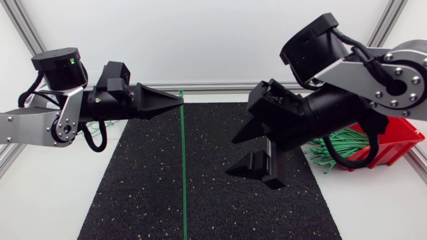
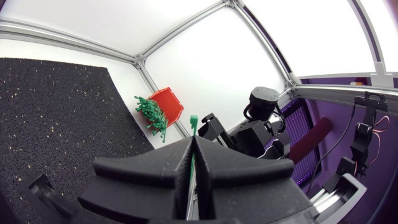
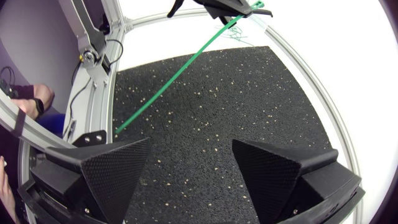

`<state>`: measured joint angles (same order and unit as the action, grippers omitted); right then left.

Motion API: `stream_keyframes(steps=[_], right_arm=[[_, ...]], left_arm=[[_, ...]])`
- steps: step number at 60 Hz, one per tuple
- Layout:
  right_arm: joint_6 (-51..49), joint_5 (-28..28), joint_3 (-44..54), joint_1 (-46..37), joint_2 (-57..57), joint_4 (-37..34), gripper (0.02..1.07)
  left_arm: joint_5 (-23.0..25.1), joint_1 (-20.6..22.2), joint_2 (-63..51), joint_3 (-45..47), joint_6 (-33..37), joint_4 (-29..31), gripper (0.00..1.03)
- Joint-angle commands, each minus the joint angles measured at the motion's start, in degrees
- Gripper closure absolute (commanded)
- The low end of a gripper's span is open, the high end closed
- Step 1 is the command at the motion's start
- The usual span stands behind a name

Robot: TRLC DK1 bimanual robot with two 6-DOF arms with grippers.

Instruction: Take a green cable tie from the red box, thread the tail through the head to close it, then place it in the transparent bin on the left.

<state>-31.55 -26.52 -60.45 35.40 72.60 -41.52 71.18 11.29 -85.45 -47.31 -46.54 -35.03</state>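
The mat (image 1: 220,180) looks like coarse black crumb rubber — rough, matt, flecked with pale specks. The cable tie (image 1: 183,167) is thin green plastic, smooth with a slight sheen, as is the bundle of ties (image 1: 337,148) in the red box (image 1: 400,143), which is smooth moulded plastic. The left gripper (image 1: 177,100) is matt black plastic. The right gripper (image 1: 241,152) has a fine grid texture on its fingers (image 3: 106,171). The arm links (image 1: 27,125) are satin silver metal — the bolts brighter. The table (image 1: 40,200) is smooth and white.
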Motion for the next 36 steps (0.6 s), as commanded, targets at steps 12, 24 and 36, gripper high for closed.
stream_keyframes(steps=[12,24,36], right_arm=[[-8.7,6.04,-4.07,5.56,1.76,-5.94,0.07],[-10.64,14.83,-2.4,10.13,2.9,-5.06,0.07],[-22.41,18.53,3.58,15.14,3.43,1.35,0.07]], left_arm=[[1.07,-0.65,-2.09,-1.47,-1.0,-1.45,1.0],[1.33,-0.21,-4.2,-2.44,-1.0,-1.8,1.0],[1.33,0.58,-5.34,-2.79,-0.92,-1.98,1.0]])
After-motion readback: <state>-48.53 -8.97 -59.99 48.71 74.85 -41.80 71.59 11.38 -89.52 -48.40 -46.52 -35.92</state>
